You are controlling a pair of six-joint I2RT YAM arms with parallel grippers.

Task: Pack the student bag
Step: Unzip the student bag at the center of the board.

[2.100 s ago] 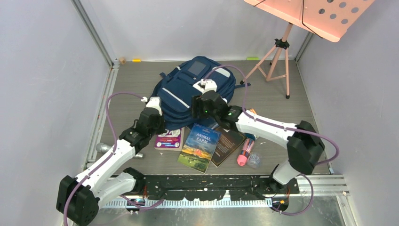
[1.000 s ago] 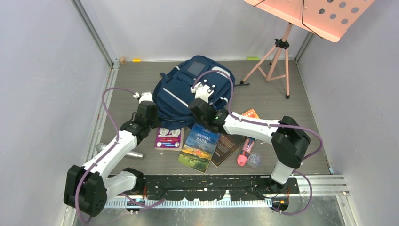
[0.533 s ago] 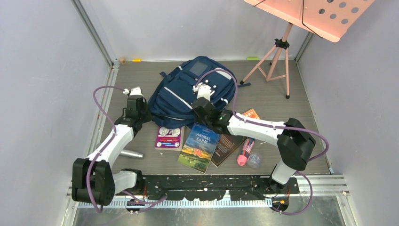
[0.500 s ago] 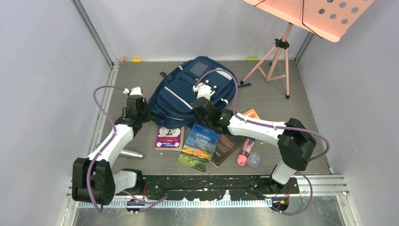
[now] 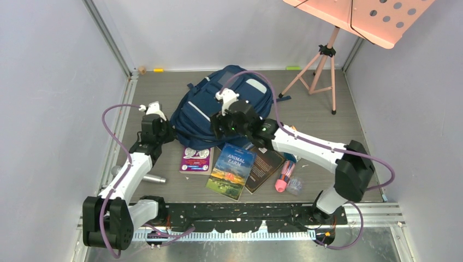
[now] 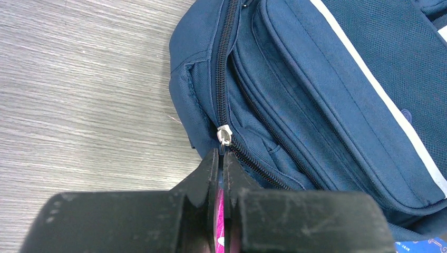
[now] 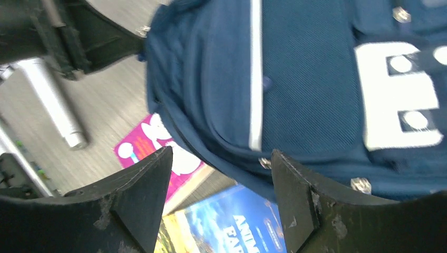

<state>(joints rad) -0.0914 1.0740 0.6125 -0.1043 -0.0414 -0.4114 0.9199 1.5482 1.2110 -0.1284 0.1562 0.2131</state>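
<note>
Around, lilac walls [image 5: 54, 82] enclose the grey wood-grain table [image 5: 153, 93] bearing the student bag [image 5: 196, 117].

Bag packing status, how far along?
Done: nothing packed yet. Animal Farm book, purple book and silver bottle lie outside the student bag. In hand: left tool looks shut on the zip pull at the bag's side; right tool hangs open over its front, empty. Left: open it, load everything.

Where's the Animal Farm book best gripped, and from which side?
Probably its near short edge, from the arms' side: the Animal Farm book lies flat, the student bag crowds its far end, a dark book underlies its right edge, and the near edge is clear.
</note>
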